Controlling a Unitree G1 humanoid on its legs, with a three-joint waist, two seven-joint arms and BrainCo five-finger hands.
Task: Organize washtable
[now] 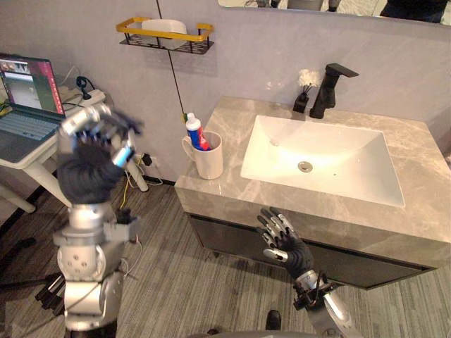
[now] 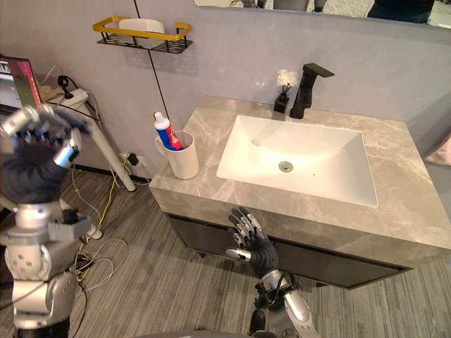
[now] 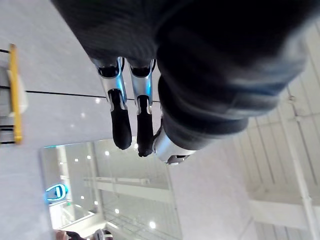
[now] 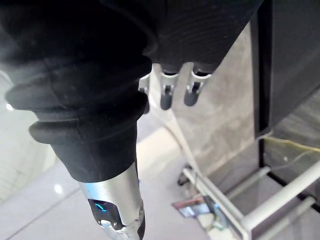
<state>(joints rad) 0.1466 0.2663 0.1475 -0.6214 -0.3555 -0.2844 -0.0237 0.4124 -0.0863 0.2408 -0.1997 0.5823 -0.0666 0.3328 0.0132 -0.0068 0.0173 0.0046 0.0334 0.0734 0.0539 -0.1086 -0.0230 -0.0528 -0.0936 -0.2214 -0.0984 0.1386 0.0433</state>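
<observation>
The washtable's grey marble counter (image 1: 229,116) holds a white sink (image 1: 331,165) with a black faucet (image 1: 328,89) at its back edge. Beside the faucet stands a small black vase of white flowers (image 1: 304,90). A white cup (image 1: 209,159) at the counter's left end holds a red, white and blue toothpaste tube (image 1: 195,132). My left hand (image 1: 94,158) is raised in the air left of the counter, open, its fingers (image 3: 122,117) relaxed and empty. My right hand (image 1: 285,239) hovers low in front of the counter's front edge, open with fingers spread.
A yellow and black wall shelf (image 1: 165,36) with a white item hangs above the cup. A laptop (image 1: 25,98) sits on a white side table at far left, with cables on the floor beneath. A dark cabinet front (image 1: 232,243) runs under the counter.
</observation>
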